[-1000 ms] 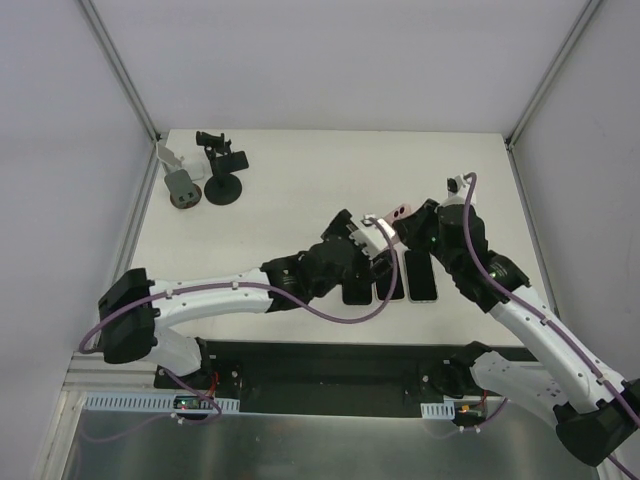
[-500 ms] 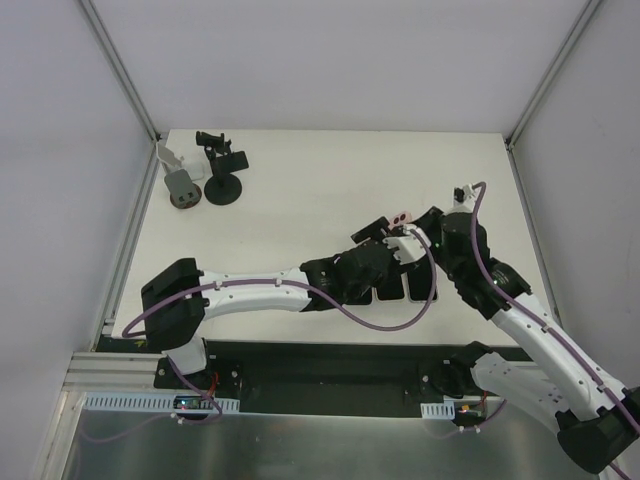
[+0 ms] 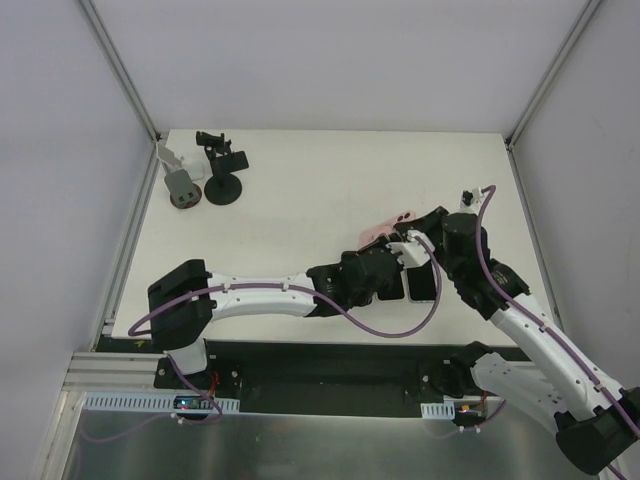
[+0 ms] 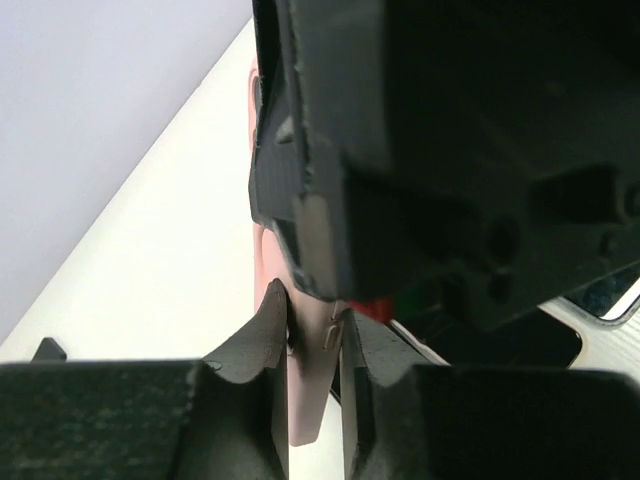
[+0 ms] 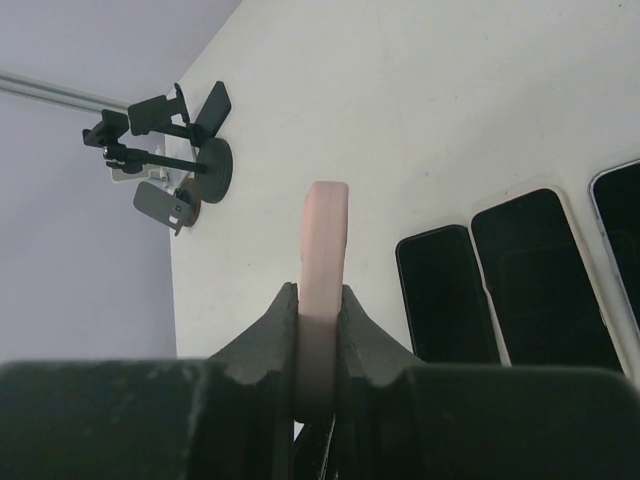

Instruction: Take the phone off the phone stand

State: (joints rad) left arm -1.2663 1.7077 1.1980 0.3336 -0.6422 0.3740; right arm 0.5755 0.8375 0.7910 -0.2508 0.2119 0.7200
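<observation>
A pink phone [image 3: 378, 233] is held on edge above the table's middle, far from the black phone stand [image 3: 222, 172] at the back left. My right gripper [image 3: 420, 236] is shut on it; in the right wrist view the phone [image 5: 324, 230] rises out from between that gripper's [image 5: 318, 300] jaws. My left gripper [image 3: 393, 252] reaches in from the left and is shut on the phone's other end. In the left wrist view that gripper's [image 4: 315, 330] fingers press both faces of the pink phone [image 4: 310, 400]. The stand [image 5: 185, 135] holds no phone.
Three dark phones [image 3: 422, 282] lie flat side by side under the grippers, two of them plain in the right wrist view [image 5: 445, 290]. A grey and brown holder [image 3: 180, 186] sits just left of the stand. White walls enclose the table.
My left gripper has swung right to the pink phone and closed on it from wide open. My right gripper has kept its grip and turned slightly in place.
</observation>
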